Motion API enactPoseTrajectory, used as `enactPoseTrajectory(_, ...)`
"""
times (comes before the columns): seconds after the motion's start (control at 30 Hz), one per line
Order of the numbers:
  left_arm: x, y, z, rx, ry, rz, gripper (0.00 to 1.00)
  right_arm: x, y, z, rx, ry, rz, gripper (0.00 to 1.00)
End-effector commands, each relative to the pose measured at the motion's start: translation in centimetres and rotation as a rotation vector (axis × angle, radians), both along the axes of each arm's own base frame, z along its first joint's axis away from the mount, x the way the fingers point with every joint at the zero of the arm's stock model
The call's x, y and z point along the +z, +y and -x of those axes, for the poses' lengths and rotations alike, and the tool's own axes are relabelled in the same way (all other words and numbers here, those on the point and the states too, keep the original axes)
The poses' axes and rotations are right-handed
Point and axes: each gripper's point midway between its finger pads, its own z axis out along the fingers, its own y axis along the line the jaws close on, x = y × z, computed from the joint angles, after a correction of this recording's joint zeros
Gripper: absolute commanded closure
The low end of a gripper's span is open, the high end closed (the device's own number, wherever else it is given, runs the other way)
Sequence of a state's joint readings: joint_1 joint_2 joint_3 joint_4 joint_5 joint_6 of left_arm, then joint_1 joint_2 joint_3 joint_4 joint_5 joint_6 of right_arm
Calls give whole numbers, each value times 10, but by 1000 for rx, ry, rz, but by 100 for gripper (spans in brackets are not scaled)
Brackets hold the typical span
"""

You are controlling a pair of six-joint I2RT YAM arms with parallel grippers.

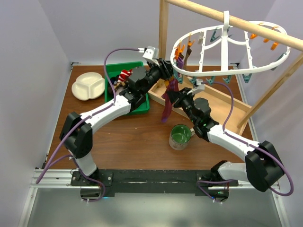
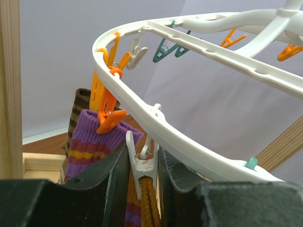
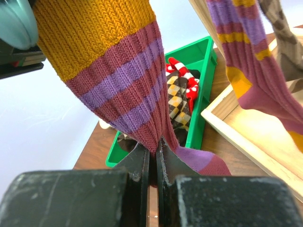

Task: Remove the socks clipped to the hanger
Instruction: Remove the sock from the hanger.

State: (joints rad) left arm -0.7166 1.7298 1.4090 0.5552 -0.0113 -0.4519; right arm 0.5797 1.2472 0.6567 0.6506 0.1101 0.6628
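No writing, label, brand mark or number is showing legibly in any view. The socks [image 3: 118,85] are showing coloured stripes; the hanger [image 2: 135,97], green bin [image 1: 111,71] and mug [image 1: 177,143] are all showing plain surfaces only.
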Motion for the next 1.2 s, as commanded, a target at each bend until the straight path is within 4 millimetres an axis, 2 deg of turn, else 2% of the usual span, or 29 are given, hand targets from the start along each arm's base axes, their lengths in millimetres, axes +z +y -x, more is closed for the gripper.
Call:
enactPoseTrajectory(0.0, 51, 17, 11, 34, -119, 96, 96, 24, -1, 2, -3, -42, -37, 100)
enactPoseTrajectory(0.03, 52, 17, 12, 32, -122, 98, 100, 22, -2, 2, -9, -38, -35, 100)
enactPoseTrajectory(0.17, 54, 19, 14, 34, -129, 106, 100, 17, -5, 1, -23, -24, -26, 100)
enactPoseTrajectory(0.5, 59, 22, 17, 34, -143, 103, 100, -11, -17, 3, -80, 49, 7, 100)
enactPoseTrajectory(0.9, 61, 22, 19, 26, -147, 102, 100, -16, -22, 3, -98, 61, 20, 100)
enactPoseTrajectory(1.1, 60, 18, 21, 5, -143, 92, 100, -8, -18, 3, -80, 44, 17, 100)
enactPoseTrajectory(1.13, 59, 18, 22, 3, -140, 89, 96, -6, -17, 3, -75, 39, 17, 100)
enactPoseTrajectory(1.17, 59, 19, 23, 0, -135, 83, 80, -5, -16, 3, -69, 38, 16, 100)
